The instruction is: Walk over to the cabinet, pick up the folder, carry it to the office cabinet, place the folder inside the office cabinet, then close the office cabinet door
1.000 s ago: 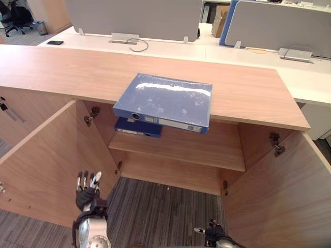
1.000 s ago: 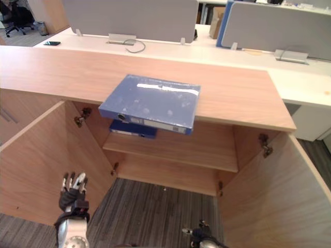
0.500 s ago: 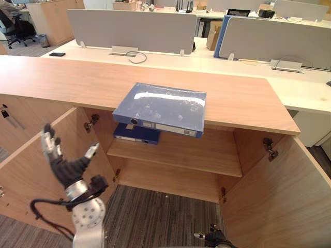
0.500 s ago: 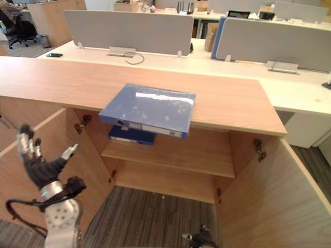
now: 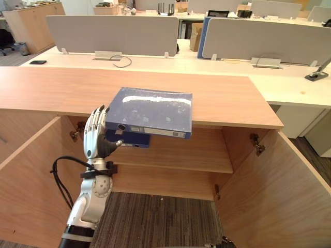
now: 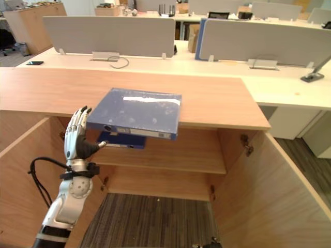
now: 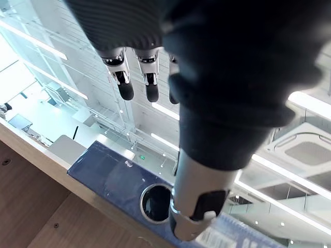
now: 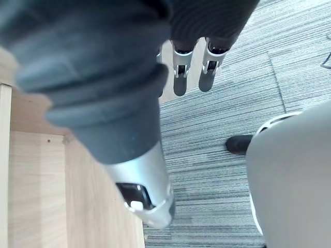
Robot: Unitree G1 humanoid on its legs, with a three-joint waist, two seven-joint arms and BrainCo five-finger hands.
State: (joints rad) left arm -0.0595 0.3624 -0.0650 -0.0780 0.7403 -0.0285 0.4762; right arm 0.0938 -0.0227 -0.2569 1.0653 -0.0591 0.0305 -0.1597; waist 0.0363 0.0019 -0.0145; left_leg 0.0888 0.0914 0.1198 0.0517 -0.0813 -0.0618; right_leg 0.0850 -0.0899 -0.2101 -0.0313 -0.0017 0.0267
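A flat blue plastic ring-binder folder (image 5: 155, 109) lies on the light wooden cabinet top (image 5: 51, 88), its near edge jutting out past the front lip above the open compartment. Its labelled spine faces the robot, and a round finger hole (image 7: 155, 202) sits in the spine near the left end. Directly beneath it, a second, darker blue folder (image 5: 135, 140) lies flat on the wooden inner shelf (image 5: 201, 155).

The robot's left hand (image 5: 95, 138) stands upright just beside the top folder's near left corner. It is spread wide, the straight fingers (image 5: 96, 118) pointing up along the corner and the thumb reaching sideways under the spine. The left wrist view puts the thumb close to the finger hole, but contact with the folder cannot be made out, and nothing is gripped. The right hand (image 8: 140, 192) hangs low over the floor, well apart from the folder, with its fingers (image 8: 179, 82) loosely extended and holding nothing.

Both cabinet doors stand swung out, the left door (image 5: 28, 175) and the right door (image 5: 279, 196) flanking the opening above grey striped carpet (image 5: 160, 219). Behind the cabinet runs a row of white desks (image 5: 217, 67) with grey divider screens (image 5: 111, 32).
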